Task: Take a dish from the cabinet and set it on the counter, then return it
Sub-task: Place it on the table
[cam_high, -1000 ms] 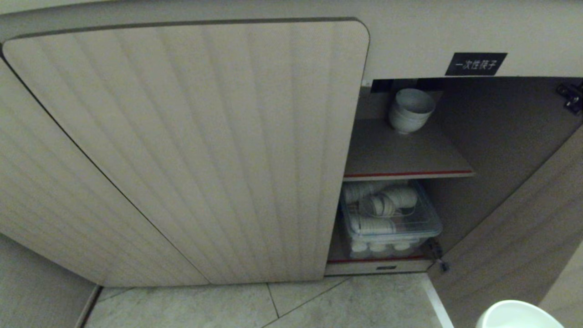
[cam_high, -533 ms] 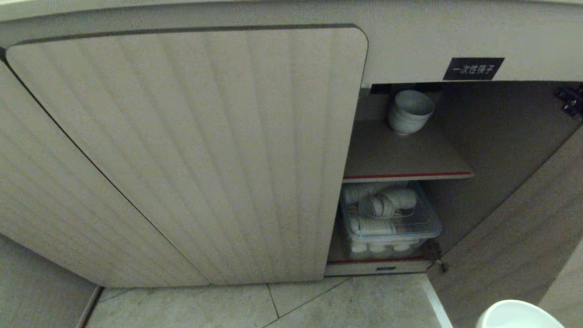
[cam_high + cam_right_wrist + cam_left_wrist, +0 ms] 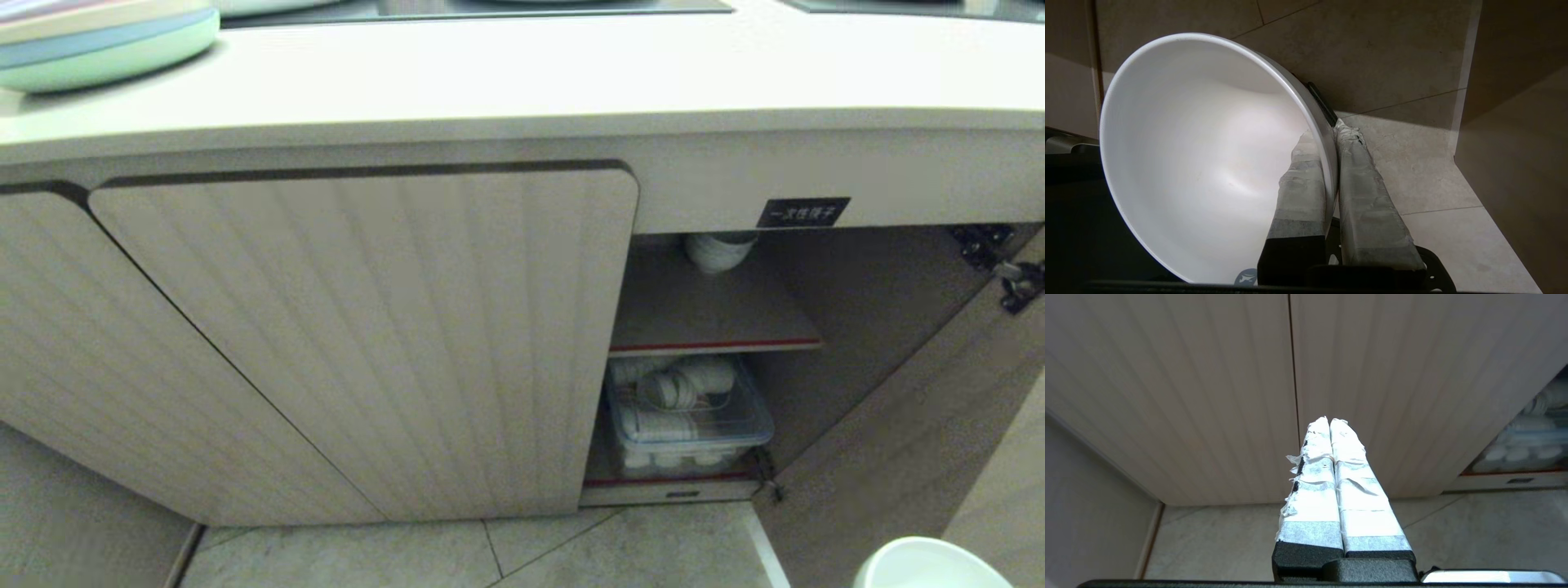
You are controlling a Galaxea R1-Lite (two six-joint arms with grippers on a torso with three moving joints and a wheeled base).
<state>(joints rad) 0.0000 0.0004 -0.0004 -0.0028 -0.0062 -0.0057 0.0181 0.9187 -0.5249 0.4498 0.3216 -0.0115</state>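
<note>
My right gripper (image 3: 1331, 134) pinches the bowl (image 3: 1208, 155) by its rim; I hold it still, below the counter (image 3: 571, 82) edge.

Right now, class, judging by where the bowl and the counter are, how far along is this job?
Done: the dish is out of the open cabinet, pinched at its rim by the right gripper, one finger inside, one outside. In hand: holding it, low above the floor. Left: setting it on the counter, then returning it. The left gripper is idle, shut.
</note>
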